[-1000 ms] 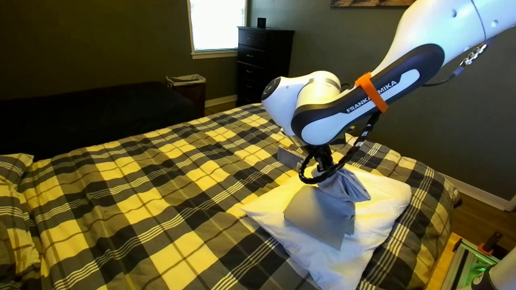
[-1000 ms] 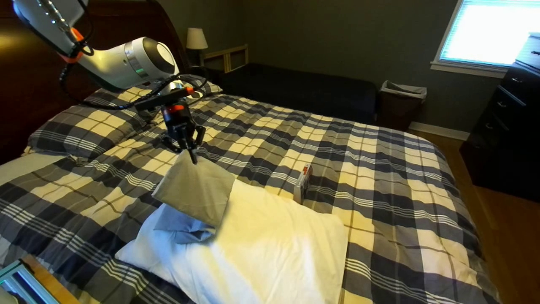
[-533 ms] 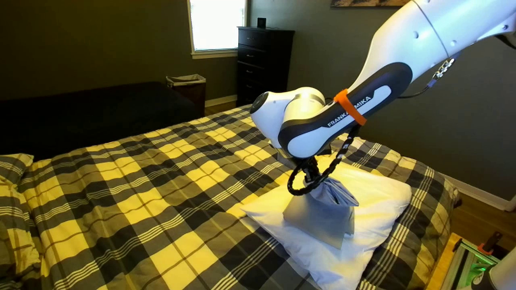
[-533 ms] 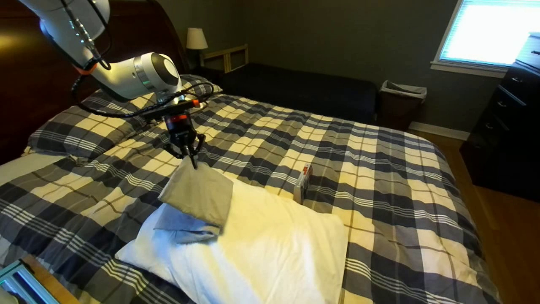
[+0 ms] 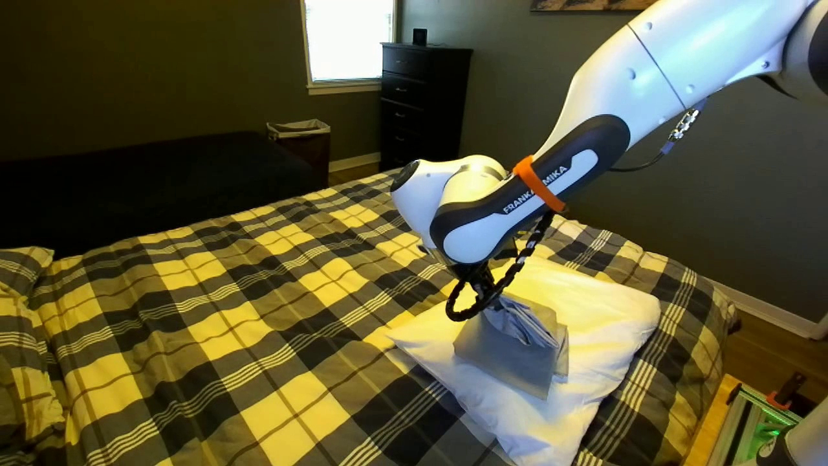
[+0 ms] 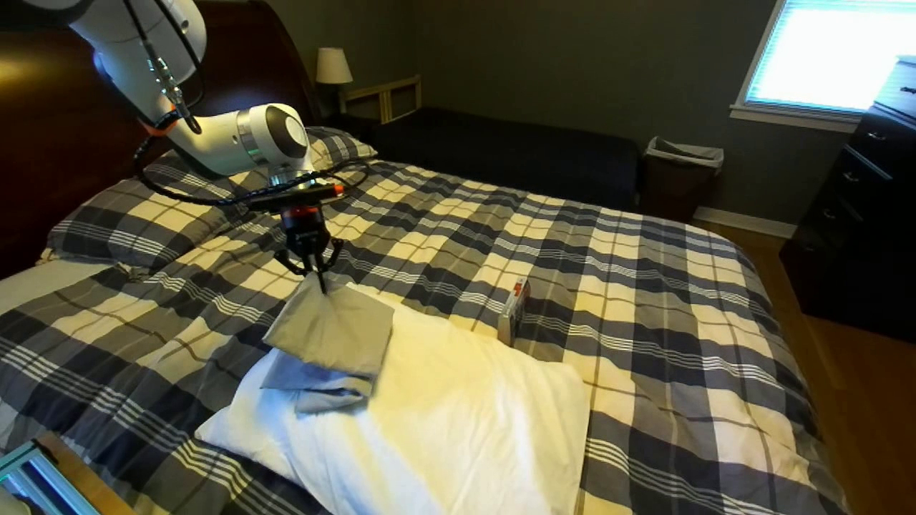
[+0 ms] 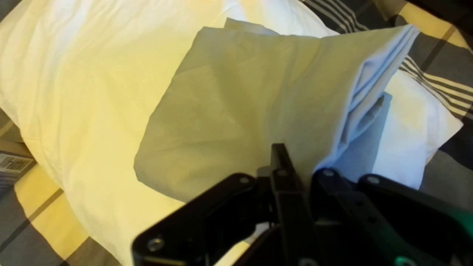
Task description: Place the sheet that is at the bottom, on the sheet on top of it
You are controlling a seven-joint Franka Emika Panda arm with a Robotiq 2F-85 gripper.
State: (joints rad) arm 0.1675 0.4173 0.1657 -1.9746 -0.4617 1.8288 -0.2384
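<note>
Arm (image 5: 585, 145), white and black: extended over a white pillow (image 7: 92, 129) in both exterior views.

Gripper (image 7: 300, 164), black: clenched on the edge of a grey sheet (image 7: 236, 111), the cloth caught between its fingers (image 7: 284, 183).

Grey sheet, folded: raised at the gripped edge, slanting down above the pillow; bluish layered folds along one side in the wrist view.

Lower layer (image 7: 369, 142), grey-blue: on the pillow, beneath the held cloth, part of it jutting out past the upper folds. Whether this is a second sheet or more of the same one cannot be told.

Box (image 6: 513, 315), small: standing on edge just beside the pillow, a barcode visible in the wrist view.

Plaid bedspread (image 6: 644, 286), dark and pale: under pillow and box.

Hamper (image 6: 676, 182), brown, pale lining: past the bedspread.

Dresser (image 5: 424, 103), black, with drawers: near the window (image 5: 349, 39).

Window, bright: in the far wall.
</note>
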